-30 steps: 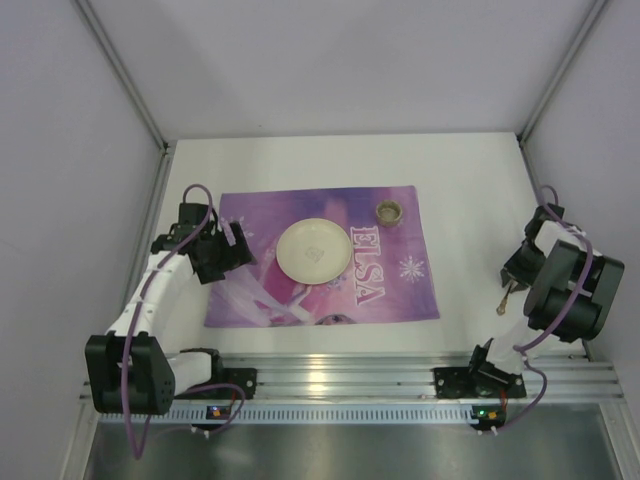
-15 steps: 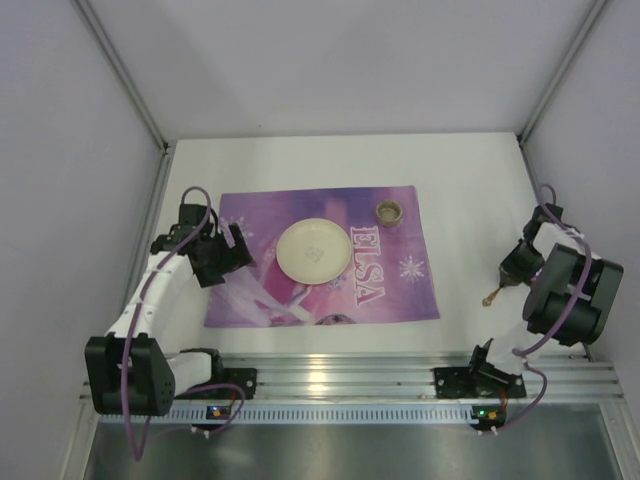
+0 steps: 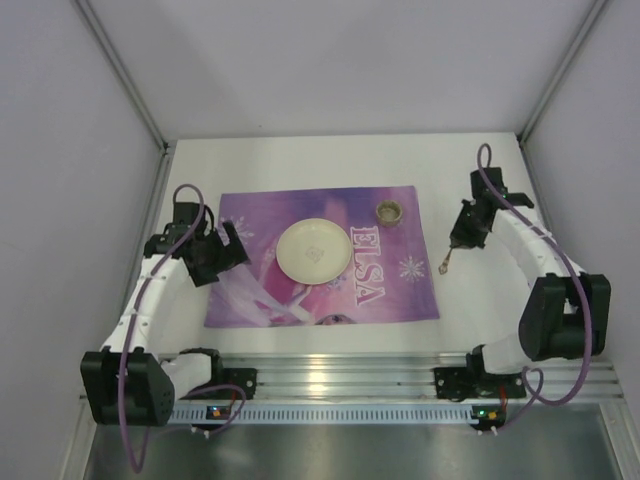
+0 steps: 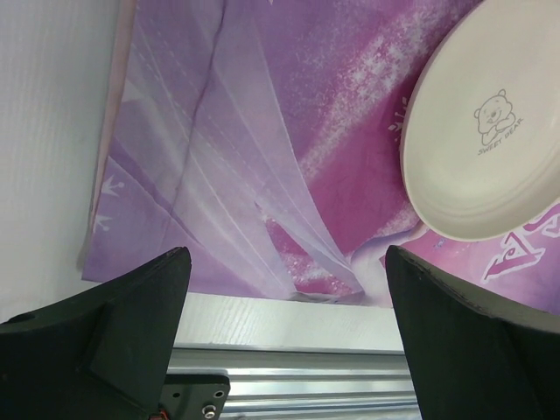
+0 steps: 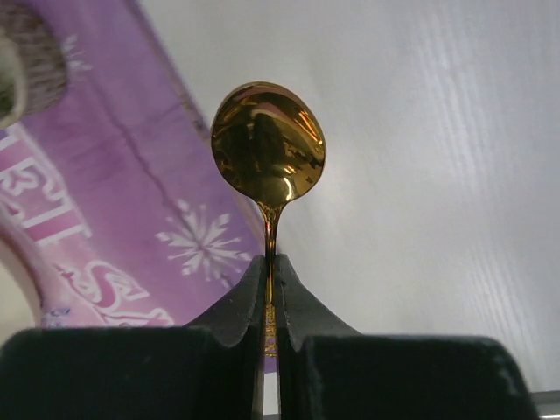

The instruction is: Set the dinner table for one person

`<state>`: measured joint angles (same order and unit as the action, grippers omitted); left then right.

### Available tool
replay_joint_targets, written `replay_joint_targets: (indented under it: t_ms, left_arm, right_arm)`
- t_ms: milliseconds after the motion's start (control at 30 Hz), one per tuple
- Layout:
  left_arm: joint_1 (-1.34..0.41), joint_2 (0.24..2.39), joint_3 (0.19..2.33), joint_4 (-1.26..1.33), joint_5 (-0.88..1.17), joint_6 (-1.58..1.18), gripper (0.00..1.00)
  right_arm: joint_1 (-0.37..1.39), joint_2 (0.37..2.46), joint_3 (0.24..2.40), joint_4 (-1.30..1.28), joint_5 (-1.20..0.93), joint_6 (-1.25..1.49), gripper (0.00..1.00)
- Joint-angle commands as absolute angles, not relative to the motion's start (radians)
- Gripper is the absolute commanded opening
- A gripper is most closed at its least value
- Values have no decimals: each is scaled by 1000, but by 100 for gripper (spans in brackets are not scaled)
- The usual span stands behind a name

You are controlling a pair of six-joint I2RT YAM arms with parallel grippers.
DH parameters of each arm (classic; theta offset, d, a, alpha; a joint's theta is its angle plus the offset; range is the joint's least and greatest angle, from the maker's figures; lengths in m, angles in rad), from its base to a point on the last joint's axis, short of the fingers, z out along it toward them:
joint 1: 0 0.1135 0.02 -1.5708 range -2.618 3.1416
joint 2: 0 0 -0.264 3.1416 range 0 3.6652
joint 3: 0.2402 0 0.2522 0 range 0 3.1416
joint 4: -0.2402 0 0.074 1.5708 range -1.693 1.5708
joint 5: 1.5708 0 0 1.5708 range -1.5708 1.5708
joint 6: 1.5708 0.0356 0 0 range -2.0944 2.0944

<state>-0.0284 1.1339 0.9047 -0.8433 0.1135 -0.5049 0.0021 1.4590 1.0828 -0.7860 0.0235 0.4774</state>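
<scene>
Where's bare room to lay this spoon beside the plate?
Free for the spoon: placemat strip between plate and right edge, below the cup; bare dinner table right of the placemat. Crowded left of plate, under left gripper.

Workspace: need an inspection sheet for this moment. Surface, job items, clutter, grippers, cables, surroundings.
Surface: white dinner table, with a purple ELSA placemat laid near the middle.
Job's things: cream plate at the placemat's centre; small cup near its far right corner; gold spoon held by the handle.
Clutter: nothing seen.
Grippers: left gripper open and empty, over the placemat's left part; right gripper shut on the gold spoon, by the placemat's right edge.
Cables: purple cables looped along both arms, clear of the items.
Surroundings: plain walls on three sides; aluminium rail along the near edge.
</scene>
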Motion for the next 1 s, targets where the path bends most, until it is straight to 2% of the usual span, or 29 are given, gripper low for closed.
replay_joint_targets:
  t_ms: [0, 133, 333, 633, 967]
  left_arm:
    - [-31, 1101, 962, -880, 72, -495, 98]
    - [-31, 1057, 956, -887, 22, -482, 98]
    - [-31, 1019, 928, -867, 14, -476, 99]
    - [-31, 999, 923, -862, 9, -476, 99]
    - [-31, 989, 920, -856, 14, -469, 99]
  right_arm:
    - [155, 1416, 1176, -830, 5, 569, 0]
    - [358, 1486, 1250, -836, 14, 612, 0]
    - [509, 1681, 1393, -836, 32, 611, 0]
    - [561, 1903, 1466, -838, 40, 577, 0]
    - [586, 1996, 1486, -836, 43, 566, 0]
